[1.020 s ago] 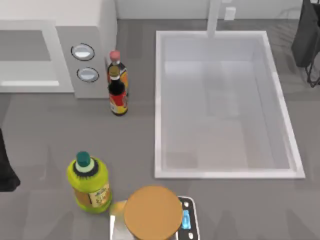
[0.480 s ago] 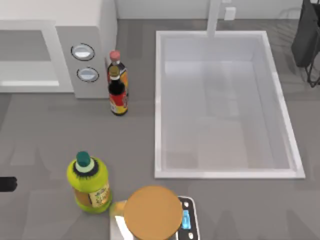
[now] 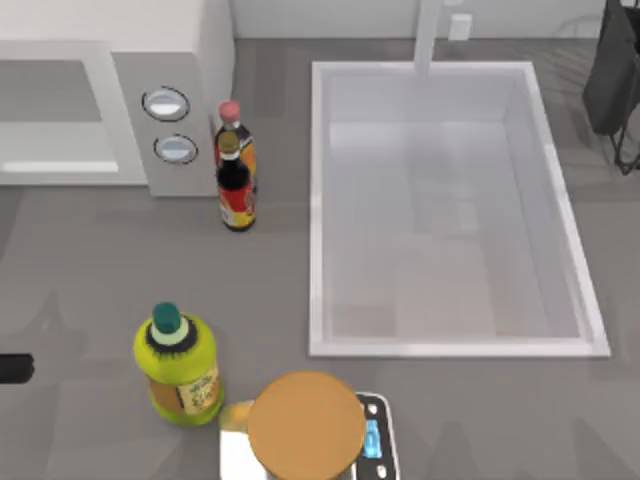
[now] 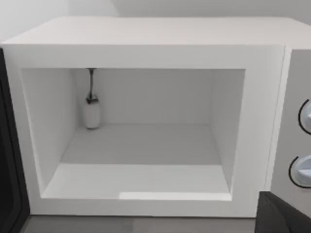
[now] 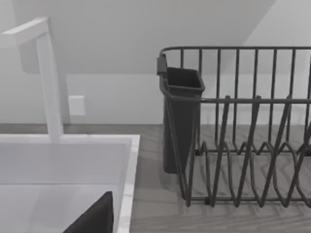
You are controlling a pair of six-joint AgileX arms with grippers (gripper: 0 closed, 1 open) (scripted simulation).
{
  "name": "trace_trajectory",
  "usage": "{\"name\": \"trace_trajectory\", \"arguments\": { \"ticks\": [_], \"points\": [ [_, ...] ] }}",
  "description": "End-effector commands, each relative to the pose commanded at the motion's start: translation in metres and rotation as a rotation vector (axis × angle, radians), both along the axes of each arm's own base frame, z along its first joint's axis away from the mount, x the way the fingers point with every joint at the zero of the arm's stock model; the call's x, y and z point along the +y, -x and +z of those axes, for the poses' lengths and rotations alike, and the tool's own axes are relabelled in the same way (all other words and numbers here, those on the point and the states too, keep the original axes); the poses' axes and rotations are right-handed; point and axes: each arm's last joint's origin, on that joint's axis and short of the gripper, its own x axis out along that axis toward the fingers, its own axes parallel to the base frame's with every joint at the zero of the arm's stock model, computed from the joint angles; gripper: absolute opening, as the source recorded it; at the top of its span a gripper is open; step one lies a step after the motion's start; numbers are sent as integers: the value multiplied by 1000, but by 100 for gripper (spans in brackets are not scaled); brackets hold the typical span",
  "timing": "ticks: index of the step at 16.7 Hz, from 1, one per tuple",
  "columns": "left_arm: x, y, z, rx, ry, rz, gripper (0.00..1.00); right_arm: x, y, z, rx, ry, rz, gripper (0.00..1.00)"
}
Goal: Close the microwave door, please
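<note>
**Microwave door open, cavity not empty**

You see the microwave door swung wide beside the white cavity at the bench's far left; the left arm sits at the left edge; you cannot tell either claw's state.

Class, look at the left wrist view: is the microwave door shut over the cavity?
No. The microwave cavity stands open, its white interior fully exposed.

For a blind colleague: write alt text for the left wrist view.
An open white microwave faces the camera, its white cavity exposed, with a small white bottle-like object at the back left. A dark edge of the microwave door stands swung out at one side, and two round dials sit at the other.
</note>
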Motion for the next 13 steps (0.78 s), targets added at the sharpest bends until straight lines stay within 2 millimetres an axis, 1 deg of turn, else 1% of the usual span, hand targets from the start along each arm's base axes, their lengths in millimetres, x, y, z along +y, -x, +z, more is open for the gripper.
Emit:
{"name": "trace_trajectory", "arguments": {
  "ticks": [6, 13],
  "points": [
    [0, 0, 0, 0, 0, 0, 0, 0, 0, 0, 0, 0, 0, 100],
    [-13, 3, -4, 0, 0, 0, 0, 0, 0, 0, 0, 0, 0, 100]
  ]
}}
